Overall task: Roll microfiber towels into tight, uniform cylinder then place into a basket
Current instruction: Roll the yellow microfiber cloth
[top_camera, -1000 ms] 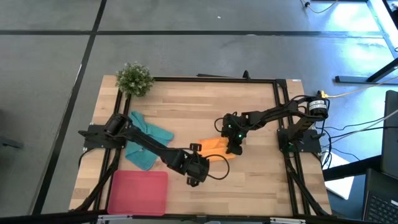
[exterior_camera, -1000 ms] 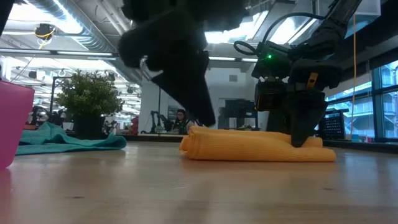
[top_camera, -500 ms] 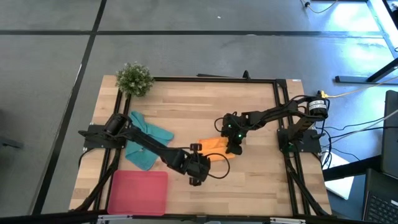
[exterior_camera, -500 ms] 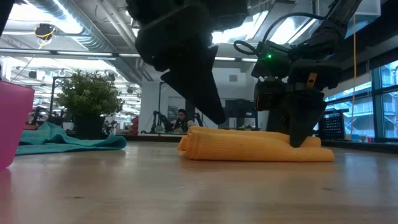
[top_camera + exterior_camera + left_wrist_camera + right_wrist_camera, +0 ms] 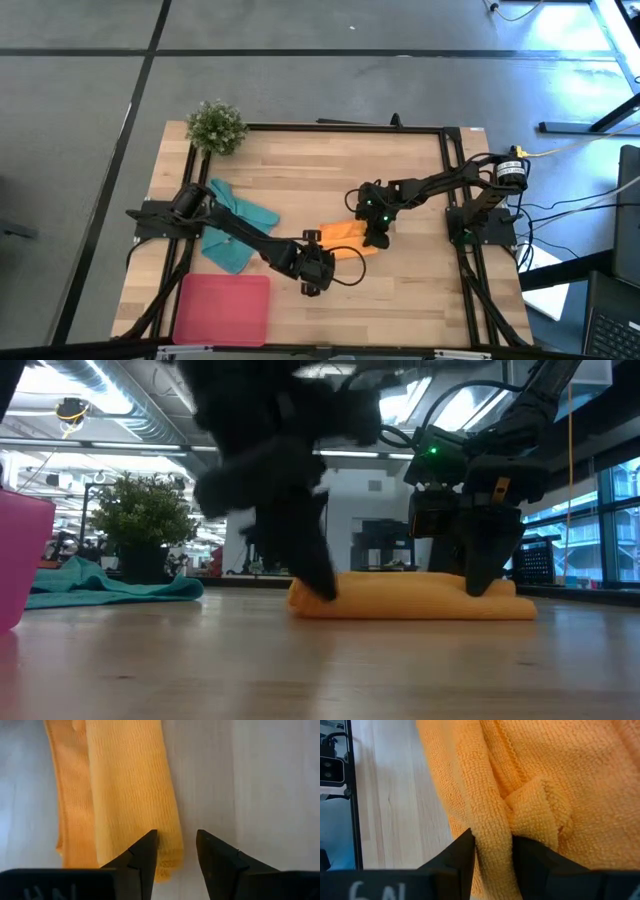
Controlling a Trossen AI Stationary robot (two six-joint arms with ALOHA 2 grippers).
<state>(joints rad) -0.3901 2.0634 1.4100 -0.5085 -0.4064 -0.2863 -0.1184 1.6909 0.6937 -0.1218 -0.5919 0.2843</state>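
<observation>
The orange towel (image 5: 345, 240) lies on the table as a long, flat, loosely rolled bundle (image 5: 415, 598). My right gripper (image 5: 376, 238) is shut on its right end. My left gripper (image 5: 318, 258) is open and down at the towel's left end (image 5: 322, 582); in the left wrist view the towel's end corner (image 5: 169, 855) lies between its fingers. The teal towel (image 5: 235, 235) lies crumpled at the table's left. The pink basket (image 5: 222, 308) stands at the near left corner. My left gripper stands over the towel's left end corner (image 5: 169, 855), pointing down, with one finger (image 5: 145, 852) over the cloth and the other (image 5: 215, 857) over bare wood; I cannot tell whether it touches. My right gripper pinches a raised fold of the orange towel (image 5: 492, 827) between its two fingers, near the towel's right end. The fingers come from above, pointing down (image 5: 482, 580). Several layers are gathered in the fold. The towel rests on the table.
A small green potted plant (image 5: 215, 125) stands at the far left corner. The basket's pink wall (image 5: 20, 560) shows at the left of the low view. Bare wood lies between the orange towel and the table's near edge.
My left gripper has come down from above the towel's left end to table height and has shifted slightly toward the table's left. The towel's left end looks flatter than before. My right gripper has kept its hold.
</observation>
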